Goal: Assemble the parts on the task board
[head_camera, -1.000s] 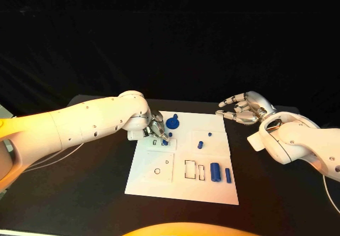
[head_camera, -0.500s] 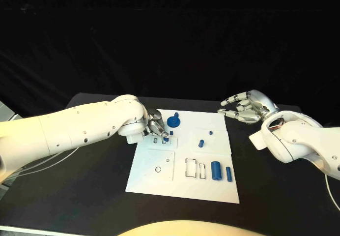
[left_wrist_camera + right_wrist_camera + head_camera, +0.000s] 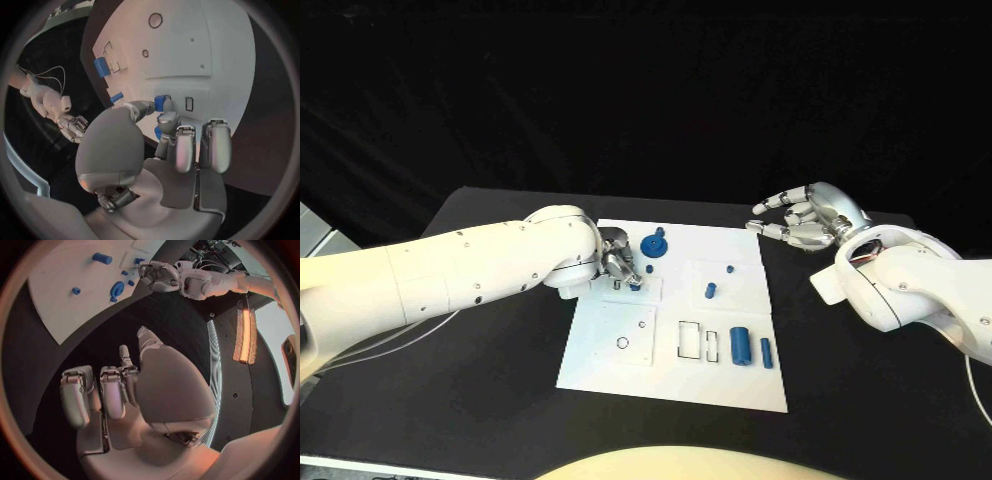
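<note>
Left hand [image 3: 620, 262] low over the task board's [image 3: 668, 375] upper-left area — fingertips pinch a small blue part [image 3: 164, 103], held right beside a small rectangular slot [image 3: 189, 103]. Right hand [image 3: 800, 222] raised off the board's far right corner, fingers curled loosely apart, holding nothing. Two blue cylinders [image 3: 740, 346] lie side by side at the board's right — a round blue piece [image 3: 655, 244] sits near its top
</note>
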`<move>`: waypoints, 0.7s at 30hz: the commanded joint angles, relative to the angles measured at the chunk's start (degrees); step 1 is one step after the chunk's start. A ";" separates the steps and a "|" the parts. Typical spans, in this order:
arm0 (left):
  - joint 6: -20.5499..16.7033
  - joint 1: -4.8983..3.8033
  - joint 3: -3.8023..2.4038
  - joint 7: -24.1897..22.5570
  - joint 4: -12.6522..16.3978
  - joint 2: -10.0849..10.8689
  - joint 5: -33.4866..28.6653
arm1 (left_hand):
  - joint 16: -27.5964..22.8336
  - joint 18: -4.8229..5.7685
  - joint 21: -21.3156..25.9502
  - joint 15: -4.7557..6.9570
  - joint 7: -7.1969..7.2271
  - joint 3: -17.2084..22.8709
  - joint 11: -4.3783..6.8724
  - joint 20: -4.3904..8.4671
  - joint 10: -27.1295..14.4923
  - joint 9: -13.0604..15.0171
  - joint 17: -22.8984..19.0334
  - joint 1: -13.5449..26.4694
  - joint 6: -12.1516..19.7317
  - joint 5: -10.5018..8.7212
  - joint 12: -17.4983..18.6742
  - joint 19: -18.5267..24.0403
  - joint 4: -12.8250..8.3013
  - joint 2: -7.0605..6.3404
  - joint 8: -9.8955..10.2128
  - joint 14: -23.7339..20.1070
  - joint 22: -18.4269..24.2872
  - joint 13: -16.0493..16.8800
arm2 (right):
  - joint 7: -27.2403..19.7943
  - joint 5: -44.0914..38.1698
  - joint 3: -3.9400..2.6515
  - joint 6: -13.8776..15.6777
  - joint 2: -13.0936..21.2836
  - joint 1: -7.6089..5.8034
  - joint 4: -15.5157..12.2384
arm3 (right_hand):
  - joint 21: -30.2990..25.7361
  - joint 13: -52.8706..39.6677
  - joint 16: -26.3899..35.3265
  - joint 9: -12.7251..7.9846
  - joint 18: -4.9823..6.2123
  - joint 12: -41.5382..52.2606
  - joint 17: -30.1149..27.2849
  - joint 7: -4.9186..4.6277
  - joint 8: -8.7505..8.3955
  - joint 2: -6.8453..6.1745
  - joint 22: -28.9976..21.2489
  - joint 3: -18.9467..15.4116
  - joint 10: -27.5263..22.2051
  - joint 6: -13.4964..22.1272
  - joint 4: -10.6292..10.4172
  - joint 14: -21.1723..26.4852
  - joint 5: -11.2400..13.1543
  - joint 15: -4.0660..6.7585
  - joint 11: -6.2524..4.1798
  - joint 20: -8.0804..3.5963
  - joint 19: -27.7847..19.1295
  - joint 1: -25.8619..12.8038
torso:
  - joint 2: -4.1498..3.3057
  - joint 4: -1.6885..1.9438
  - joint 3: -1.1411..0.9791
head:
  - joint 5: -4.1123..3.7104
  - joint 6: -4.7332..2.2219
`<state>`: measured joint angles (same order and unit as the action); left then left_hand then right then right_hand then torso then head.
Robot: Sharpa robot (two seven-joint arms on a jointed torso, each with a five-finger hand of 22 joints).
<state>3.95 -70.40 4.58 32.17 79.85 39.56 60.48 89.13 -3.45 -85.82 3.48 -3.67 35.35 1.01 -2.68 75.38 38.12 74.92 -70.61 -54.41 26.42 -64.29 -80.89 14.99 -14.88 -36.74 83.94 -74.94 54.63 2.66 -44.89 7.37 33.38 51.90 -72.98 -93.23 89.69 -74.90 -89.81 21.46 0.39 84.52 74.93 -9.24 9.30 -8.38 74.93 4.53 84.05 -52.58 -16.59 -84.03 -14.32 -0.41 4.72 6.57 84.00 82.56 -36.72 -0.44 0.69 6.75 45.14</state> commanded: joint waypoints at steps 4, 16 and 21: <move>0.20 0.15 -0.04 -0.46 -0.29 -0.19 2.56 | 0.09 0.82 -0.23 0.49 0.17 12.74 -0.08 -0.01 0.41 0.05 13.66 0.50 -0.39 0.37 -0.01 -0.48 -13.08 0.27 -0.13 5.61 -3.89 -0.17 | -0.52 -0.11 -0.01 -0.55 -0.02 0.06 0.00 | 0.01 -10.79 -0.09 0.01 -0.31 -0.29 14.80 0.09 0.20 0.12 14.90 0.26 1.44 0.33 0.01 -5.90 -0.26 0.18 -0.34 -0.39 5.85 -0.65 | -0.07 0.00 0.01 | 0.05 0.11; 2.17 0.18 -0.06 -0.39 -0.63 -0.35 2.56 | 0.16 0.82 -0.24 0.50 0.18 12.80 -0.07 0.00 0.35 0.07 13.78 0.52 -0.40 0.37 0.16 -0.50 -13.13 0.26 -0.10 5.65 -3.92 -0.36 | -0.52 -0.11 -0.01 -0.53 -0.06 0.06 0.01 | 0.01 -10.79 -0.09 0.01 -0.31 -0.29 14.80 0.09 0.20 0.12 14.90 0.26 1.44 0.33 0.01 -5.90 -0.26 0.18 -0.34 -0.39 5.85 -0.65 | -0.06 -0.02 0.05 | 0.04 0.22; 3.28 0.17 -0.06 -0.42 -0.60 -0.52 2.51 | 0.17 0.82 -0.24 0.50 0.18 12.83 -0.06 0.01 0.32 0.08 13.80 0.53 -0.41 0.36 0.23 -0.49 -13.14 0.25 -0.09 5.65 -3.90 -0.44 | -0.52 -0.11 -0.01 -0.54 -0.10 0.06 0.04 | 0.01 -10.79 -0.09 0.01 -0.31 -0.29 14.80 0.09 0.20 0.12 14.90 0.26 1.44 0.33 0.01 -5.90 -0.26 0.18 -0.34 -0.39 5.85 -0.65 | -0.05 0.01 0.04 | 0.02 0.38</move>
<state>5.08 -70.27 4.50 32.15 79.19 39.20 62.63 89.13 -3.46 -85.81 3.47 -3.49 35.36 1.00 -2.68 75.38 38.12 74.92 -70.08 -54.62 26.41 -64.28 -80.88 14.99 -15.41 -36.75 83.94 -74.93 54.24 2.65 -44.84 7.38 33.38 51.85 -72.96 -93.18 89.69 -74.90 -89.81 21.46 0.39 84.52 74.92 -9.24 9.30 -8.38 74.92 4.53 84.05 -52.58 -16.59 -84.03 -14.32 -0.41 4.72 6.57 84.00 82.56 -36.79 -0.45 0.74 6.77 45.43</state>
